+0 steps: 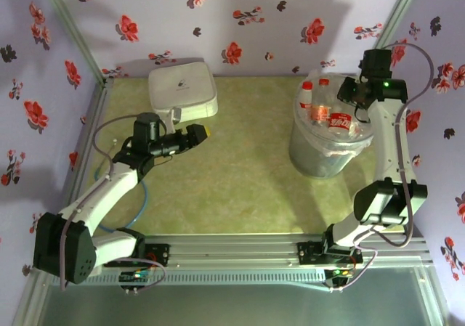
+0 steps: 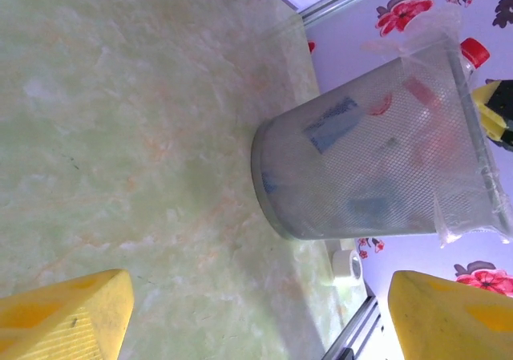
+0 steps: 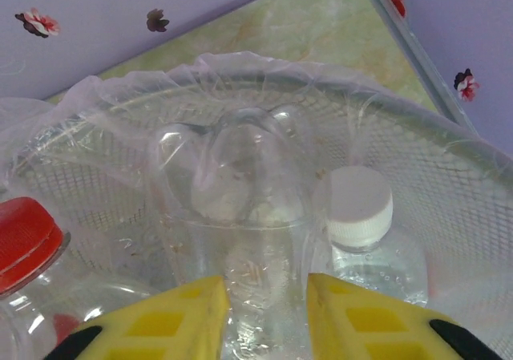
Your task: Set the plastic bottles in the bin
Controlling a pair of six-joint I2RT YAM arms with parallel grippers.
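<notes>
Right fingers (image 3: pixel 176 320) open above a clear bottle (image 3: pixel 240 184) in the bin (image 3: pixel 449 131), left fingers (image 2: pixel 68 312) spread empty.

A white rounded square box (image 1: pixel 182 88) sits on the green marbled tabletop (image 1: pixel 240 181) by the flowered back wall (image 1: pixel 218 21)

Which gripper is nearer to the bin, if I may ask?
Right. The right gripper hangs over the bin, opening above a clear bottle; the left gripper sits well away, by the white box.
</notes>
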